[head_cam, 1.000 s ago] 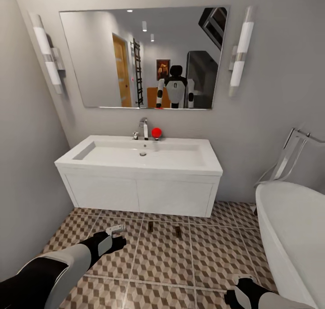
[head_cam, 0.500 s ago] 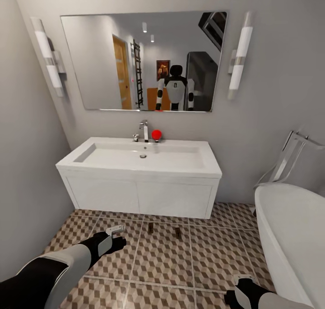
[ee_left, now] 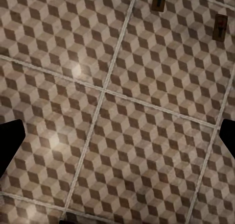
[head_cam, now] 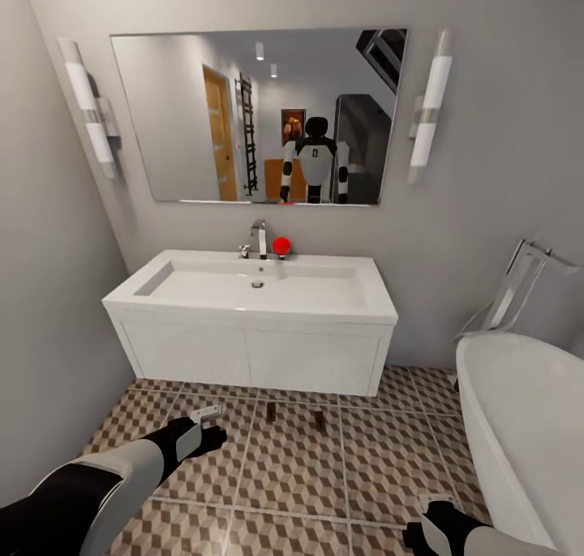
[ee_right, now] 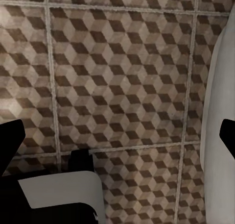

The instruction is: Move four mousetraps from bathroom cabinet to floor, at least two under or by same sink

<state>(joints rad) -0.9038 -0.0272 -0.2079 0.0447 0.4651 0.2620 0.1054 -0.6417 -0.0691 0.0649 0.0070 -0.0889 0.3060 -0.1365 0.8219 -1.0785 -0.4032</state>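
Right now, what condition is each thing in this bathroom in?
Mousetrap: lying on the tiles in front of the sink.
Second mousetrap: same, beside the first.
Sink: basin empty, tap not running.
Left gripper: open, empty, above the floor.
Right gripper: open, empty.
Bathtub: looks empty.

Home bathroom — sink point(head_cam: 251, 296), bathtub point(head_cam: 519, 426)

Two mousetraps point(head_cam: 271, 411) on bathroom floor point(head_cam: 292, 467)

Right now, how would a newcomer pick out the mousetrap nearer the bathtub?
Find the white sink under the mirror. On the bathroom floor just before it lie two small brown mousetraps; this one is on the bathtub side, its twin beside it.
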